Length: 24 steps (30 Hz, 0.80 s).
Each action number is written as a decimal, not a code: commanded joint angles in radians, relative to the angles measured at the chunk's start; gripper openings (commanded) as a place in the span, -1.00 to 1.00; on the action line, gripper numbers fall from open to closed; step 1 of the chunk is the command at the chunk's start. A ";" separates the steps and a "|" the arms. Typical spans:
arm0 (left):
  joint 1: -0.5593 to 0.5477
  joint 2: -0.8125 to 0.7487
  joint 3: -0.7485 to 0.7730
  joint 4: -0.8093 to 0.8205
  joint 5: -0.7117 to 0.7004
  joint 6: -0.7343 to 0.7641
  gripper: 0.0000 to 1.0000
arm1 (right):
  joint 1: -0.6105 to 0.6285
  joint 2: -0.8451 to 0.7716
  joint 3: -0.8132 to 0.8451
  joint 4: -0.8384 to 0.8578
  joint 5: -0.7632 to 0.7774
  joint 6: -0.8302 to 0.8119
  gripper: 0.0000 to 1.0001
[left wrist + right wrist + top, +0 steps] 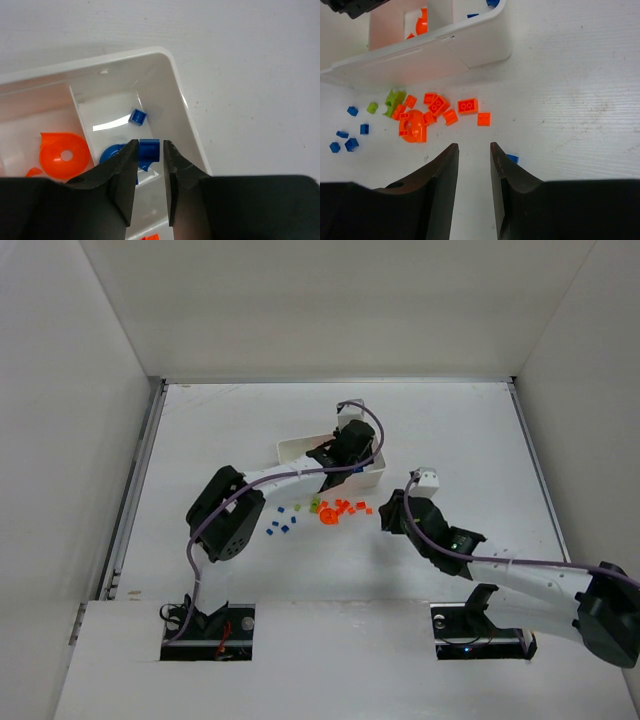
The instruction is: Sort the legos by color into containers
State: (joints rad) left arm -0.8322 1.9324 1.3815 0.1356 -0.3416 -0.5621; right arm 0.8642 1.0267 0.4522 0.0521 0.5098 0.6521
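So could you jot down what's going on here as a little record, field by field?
left hand: over the tray's end compartment, a blue brick between its fingers; gripped or loose, I cannot tell
right hand: open, empty, above the table
in the tray: blue pieces in the end compartment, an orange ring in the next
loose on the table: orange bricks, a few green bricks, some blue bricks
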 commanded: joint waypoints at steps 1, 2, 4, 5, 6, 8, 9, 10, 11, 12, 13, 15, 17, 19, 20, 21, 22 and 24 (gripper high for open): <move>0.011 0.002 0.063 0.019 0.015 0.004 -0.44 | 0.008 0.003 -0.001 0.011 0.015 -0.002 -0.24; 0.012 0.002 0.065 0.016 0.015 0.007 -0.37 | 0.012 0.007 -0.001 0.006 0.010 0.001 -0.22; 0.009 -0.025 0.045 0.015 0.007 0.017 -0.29 | 0.020 0.030 0.003 -0.004 0.006 0.007 -0.22; 0.009 -0.042 0.025 0.024 0.007 0.022 -0.27 | 0.023 0.044 0.008 -0.014 0.012 0.007 -0.22; 0.009 -0.061 0.005 0.025 0.007 0.022 -0.26 | 0.025 0.065 0.016 -0.035 0.021 0.014 -0.22; 0.009 -0.104 -0.038 0.029 0.006 0.025 -0.25 | 0.025 0.088 0.029 -0.087 0.050 0.062 -0.17; 0.009 -0.130 -0.064 0.030 0.006 0.027 -0.25 | 0.023 0.102 0.037 -0.118 0.061 0.098 -0.11; 0.008 -0.159 -0.094 0.035 0.004 0.030 -0.25 | 0.023 0.116 0.046 -0.144 0.065 0.124 -0.07; 0.005 -0.186 -0.128 0.042 0.001 0.033 -0.25 | 0.023 0.133 0.052 -0.164 0.068 0.139 -0.06; 0.002 -0.216 -0.163 0.053 -0.005 0.036 -0.25 | 0.023 0.150 0.059 -0.179 0.070 0.153 -0.05; 0.000 -0.246 -0.200 0.059 -0.013 0.037 -0.25 | 0.023 0.163 0.063 -0.192 0.070 0.168 -0.05; -0.005 -0.308 -0.272 0.062 -0.030 0.039 -0.25 | 0.026 0.183 0.063 -0.195 0.056 0.191 -0.05; -0.009 -0.372 -0.349 0.065 -0.048 0.039 -0.25 | 0.028 0.203 0.063 -0.192 0.044 0.204 -0.06; -0.014 -0.432 -0.422 0.068 -0.069 0.041 -0.25 | 0.028 0.223 0.065 -0.189 0.041 0.210 -0.07; -0.012 -0.469 -0.464 0.062 -0.082 0.036 -0.25 | 0.028 0.233 0.066 -0.186 0.041 0.216 -0.08; -0.014 -0.490 -0.487 0.059 -0.086 0.036 -0.25 | 0.028 0.240 0.069 -0.186 0.039 0.219 -0.08; -0.014 -0.530 -0.527 0.056 -0.095 0.034 -0.25 | 0.028 0.254 0.078 -0.186 0.035 0.218 -0.09; -0.015 -0.591 -0.588 0.050 -0.115 0.028 -0.25 | 0.029 0.282 0.094 -0.178 0.033 0.212 -0.10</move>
State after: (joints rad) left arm -0.8448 1.4250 0.8566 0.1753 -0.4023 -0.5385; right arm 0.8848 1.2846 0.4881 -0.1314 0.5407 0.8425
